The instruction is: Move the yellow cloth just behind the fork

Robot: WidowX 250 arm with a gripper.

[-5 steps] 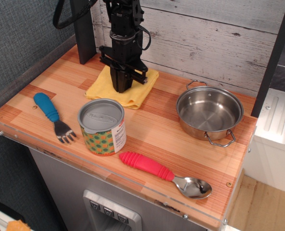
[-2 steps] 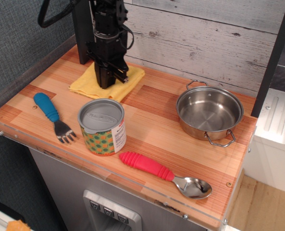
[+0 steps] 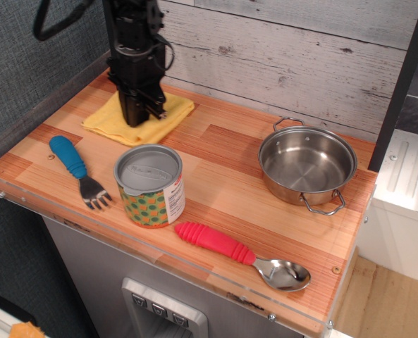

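Note:
The yellow cloth lies flat on the wooden table at the back left, behind the fork and a little to its right. The fork, with a blue handle and silver tines, lies near the front left edge. My black gripper points straight down onto the middle of the cloth. Its fingers are closed together on the fabric. The part of the cloth under the gripper is hidden.
A lidded patterned can stands just in front of the cloth. A red-handled spoon lies at the front edge. A steel pot sits at the right. A plank wall rises behind the table and a dark post stands at the back left.
My gripper has moved left along the back of the table, and the yellow cloth has slid left with it. The fork, can, spoon and pot have not moved.

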